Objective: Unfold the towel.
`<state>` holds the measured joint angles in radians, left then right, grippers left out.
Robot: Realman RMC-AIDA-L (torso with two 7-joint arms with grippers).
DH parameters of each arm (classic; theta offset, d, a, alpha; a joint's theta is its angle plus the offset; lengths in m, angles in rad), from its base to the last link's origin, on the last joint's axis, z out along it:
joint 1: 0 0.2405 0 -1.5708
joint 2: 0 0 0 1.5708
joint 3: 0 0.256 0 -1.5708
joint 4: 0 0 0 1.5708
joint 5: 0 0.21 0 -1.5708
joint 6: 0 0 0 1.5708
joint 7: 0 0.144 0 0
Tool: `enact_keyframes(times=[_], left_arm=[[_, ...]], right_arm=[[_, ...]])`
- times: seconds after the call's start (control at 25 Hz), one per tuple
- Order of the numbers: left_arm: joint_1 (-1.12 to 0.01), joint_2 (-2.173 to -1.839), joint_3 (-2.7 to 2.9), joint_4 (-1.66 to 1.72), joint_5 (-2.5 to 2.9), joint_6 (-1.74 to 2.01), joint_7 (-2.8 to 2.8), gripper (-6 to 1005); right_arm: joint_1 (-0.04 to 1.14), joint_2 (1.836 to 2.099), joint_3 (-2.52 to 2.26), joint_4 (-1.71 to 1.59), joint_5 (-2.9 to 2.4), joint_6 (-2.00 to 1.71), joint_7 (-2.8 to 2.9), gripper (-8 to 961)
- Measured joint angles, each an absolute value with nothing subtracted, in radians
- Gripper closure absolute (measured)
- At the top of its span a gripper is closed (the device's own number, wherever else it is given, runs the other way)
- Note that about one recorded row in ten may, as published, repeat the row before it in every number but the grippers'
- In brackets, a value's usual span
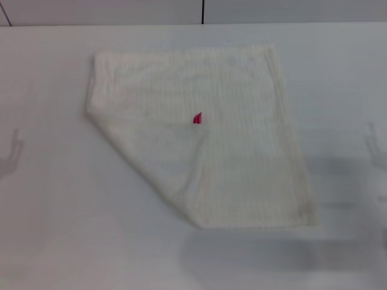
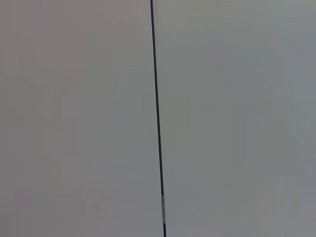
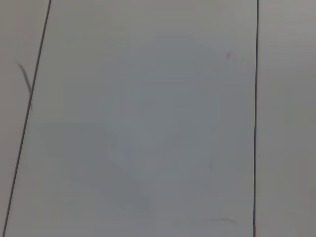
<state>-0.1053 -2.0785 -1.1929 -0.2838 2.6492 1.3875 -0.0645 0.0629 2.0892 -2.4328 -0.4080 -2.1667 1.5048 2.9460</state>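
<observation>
The white ribbed towel lies flat on the white table in the head view. Its near left corner is folded over onto the middle, so the small red-pink tag sits near the towel's centre and a diagonal fold edge runs from the far left down to the near middle. Neither gripper shows in any view. The wrist views show only pale panels with dark seams and none of the towel.
The table's far edge meets a wall with a dark vertical seam. Faint shadows fall on the table at the left edge and at the right edge.
</observation>
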Motion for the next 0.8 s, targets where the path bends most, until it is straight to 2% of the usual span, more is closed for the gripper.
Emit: enact_keyframes(times=[0.64,0.76,0.8], left_arm=[[-0.125,-2.070,-1.130,-0.292,2.659,1.363,-0.081,201],[-0.130,-2.062,-1.124,-0.337,2.672,1.329,-0.097,201],[-0.130,-2.062,-1.124,-0.337,2.672,1.329,-0.097,202]], right_arm=[[0.072,2.085,-2.454,-0.449,-2.168,1.493,2.952,269],[0.072,2.074,-2.473,-0.527,-2.173,1.455,2.953,274],[0.071,2.063,-2.478,-0.560,-2.176,1.434,2.953,276]])
